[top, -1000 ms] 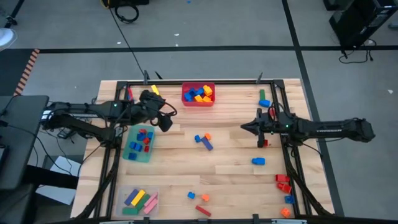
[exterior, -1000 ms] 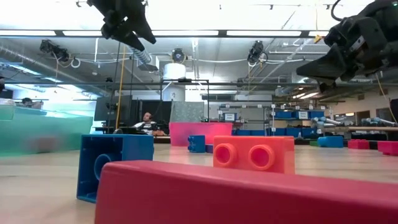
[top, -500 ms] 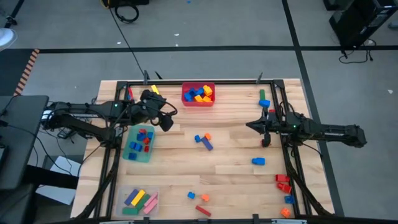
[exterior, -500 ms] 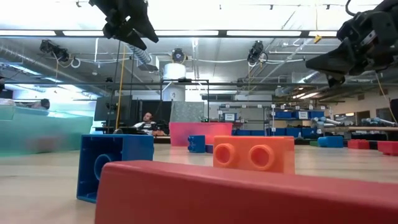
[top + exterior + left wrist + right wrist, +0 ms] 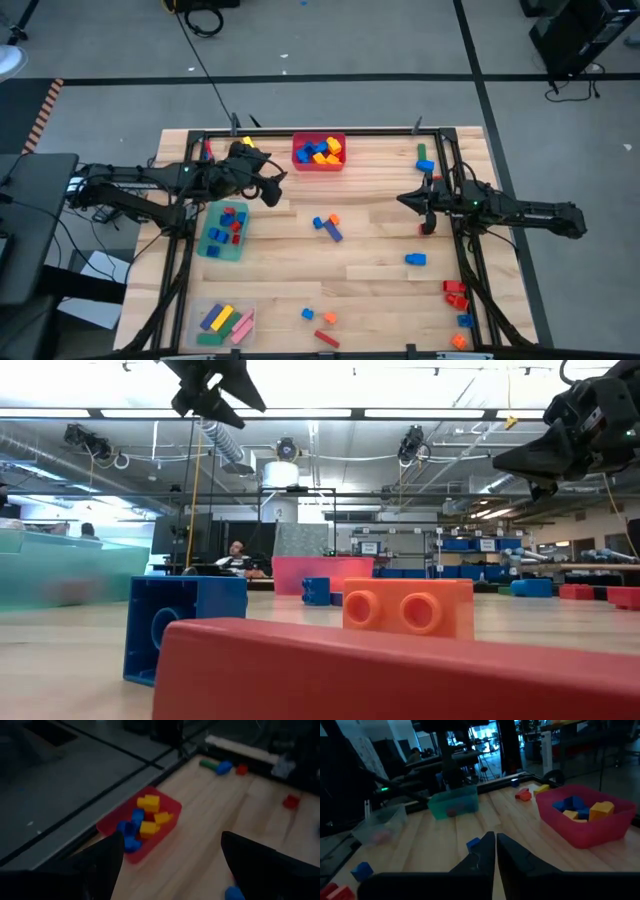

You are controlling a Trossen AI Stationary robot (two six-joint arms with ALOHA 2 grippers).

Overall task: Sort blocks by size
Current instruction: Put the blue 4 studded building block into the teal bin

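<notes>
Two dark robot arms reach in over a pale wooden worktop strewn with toy blocks. The left hand hangs above the worktop between the red bin and the green bin, its fingers spread wide and released, with nothing between them. The right hand is raised over the right half of the worktop, pointing toward the centre, its fingers clenched together on nothing.

The red bin, at the far edge, holds blue, yellow and orange blocks. The green bin, near the left edge, holds small blue and red blocks. A clear bin at the near left corner holds long bars in blue, yellow, green and pink.

Loose pieces lie unsorted: a blue bar with a blue and an orange cube at the centre, a single blue block to the right of it, a green-and-blue pair near the far right corner, red, blue and orange pieces along the near right edge, and a blue, orange and red group at the near edge, which looms large in the low view.

A seated person is visible in the room beyond.
</notes>
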